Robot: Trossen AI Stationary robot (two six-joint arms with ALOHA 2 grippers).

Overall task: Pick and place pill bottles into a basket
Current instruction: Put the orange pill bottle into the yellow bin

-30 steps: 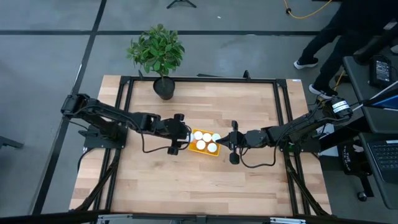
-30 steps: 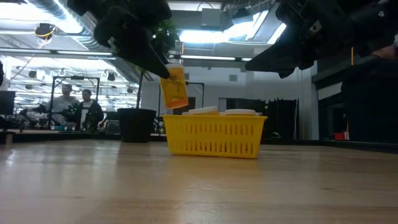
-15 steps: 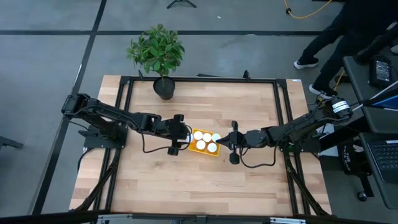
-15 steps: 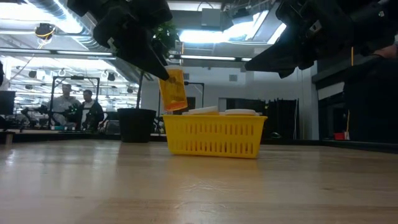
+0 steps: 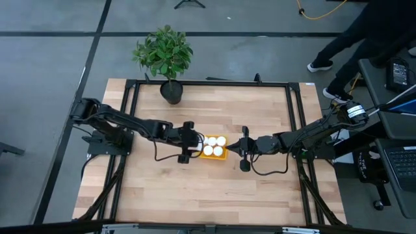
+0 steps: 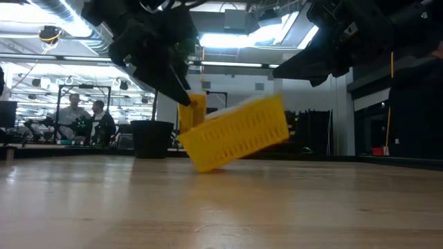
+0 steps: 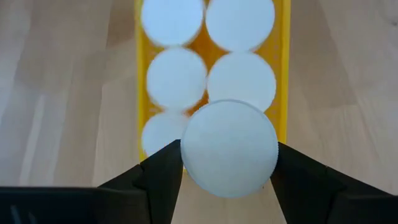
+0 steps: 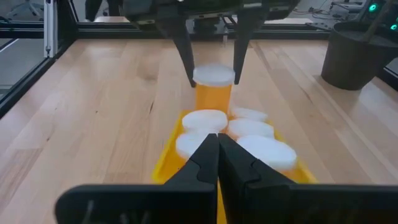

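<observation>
The left pincer (image 5: 195, 147) is clamped on a pill bottle (image 6: 192, 111), held upright with its white cap up and its long axis vertical, at the near edge of the yellow basket (image 6: 239, 133). The left wrist view shows the cap (image 7: 229, 148) between the two dark fingers (image 7: 163, 180), with five more caps standing in two rows in the basket beyond. The right pincer (image 5: 231, 148) hovers just beside the basket's opposite side, its fingers pressed together and holding nothing.

The basket sits near the middle of a pale wooden bench (image 5: 195, 188) framed by black rails, with a potted plant (image 5: 165, 55) at the far edge. Around the bench is grey floor; a person (image 5: 364, 29) in dark clothes stands off the right corner. In the low view two people (image 6: 83, 119) sit far back in a workshop under strip lights.

Half a second earlier the basket lay flat on the bench and the bottle hung just outside its left wall. Now the basket is tipped, its right side raised off the wood and its left lower corner resting on it, and it has shifted in the high view.
</observation>
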